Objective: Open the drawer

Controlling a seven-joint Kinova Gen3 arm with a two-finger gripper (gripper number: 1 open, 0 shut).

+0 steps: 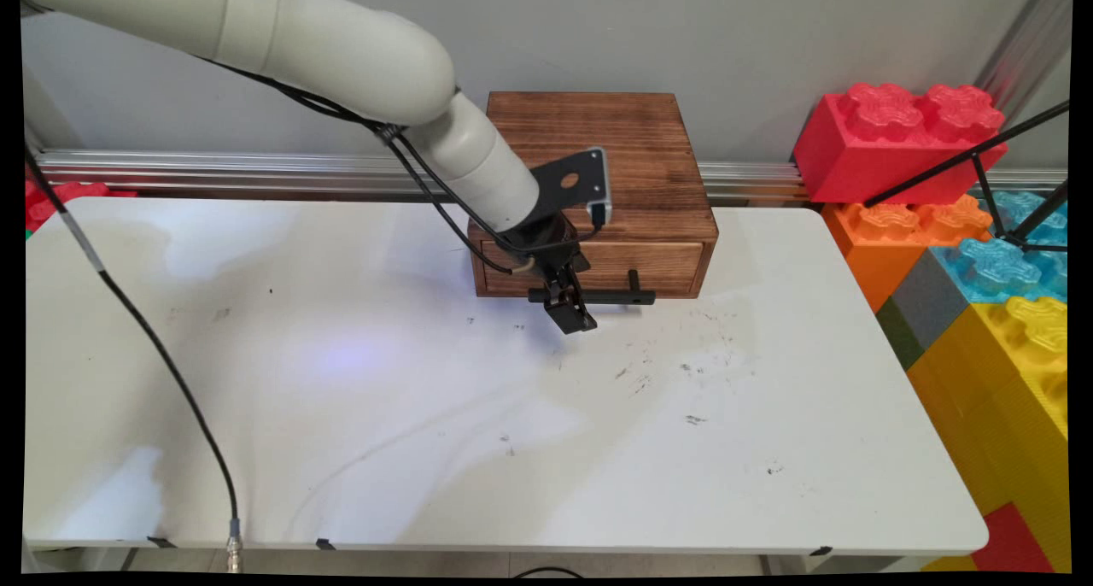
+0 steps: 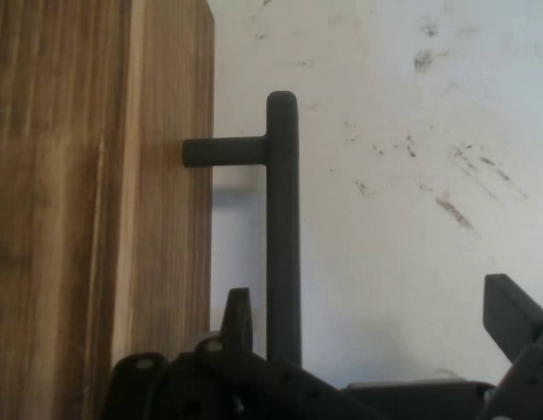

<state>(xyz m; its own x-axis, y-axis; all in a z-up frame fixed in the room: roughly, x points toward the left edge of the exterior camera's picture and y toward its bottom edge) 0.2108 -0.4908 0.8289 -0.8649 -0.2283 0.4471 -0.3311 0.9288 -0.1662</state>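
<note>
Pincer (image 1: 570,311) was found low over the white counter (image 1: 427,415), directly in front of a brown wooden drawer box (image 1: 598,167) that stood at the counter's far edge against the wall. Its two black fingers were spread apart, released, and clasped nothing. In the hand view one finger (image 2: 238,317) stood in the gap between the drawer front (image 2: 96,210) and the black bar handle (image 2: 283,227), while the other finger (image 2: 512,315) stood well clear on the bar's outer side, so that the bar lay between them, nearer the first. Contact between finger and bar could not be confirmed. The handle (image 1: 598,296) was a straight dark rod carried on short posts off the drawer front (image 1: 636,261); one post (image 2: 223,151) was seen meeting the wood ahead of the pincer. The pincer straddled the rod toward one end, with most of its length running away from the fingers. The drawer front sat level with the box frame, apparently closed. The counter surface around and beyond the pincer bore scattered dark scuff marks (image 1: 675,372). Well off to the far side of the box from the arm stood a stack of large toy bricks (image 1: 982,253) in red, orange, blue and yellow, beside the counter's end.
</note>
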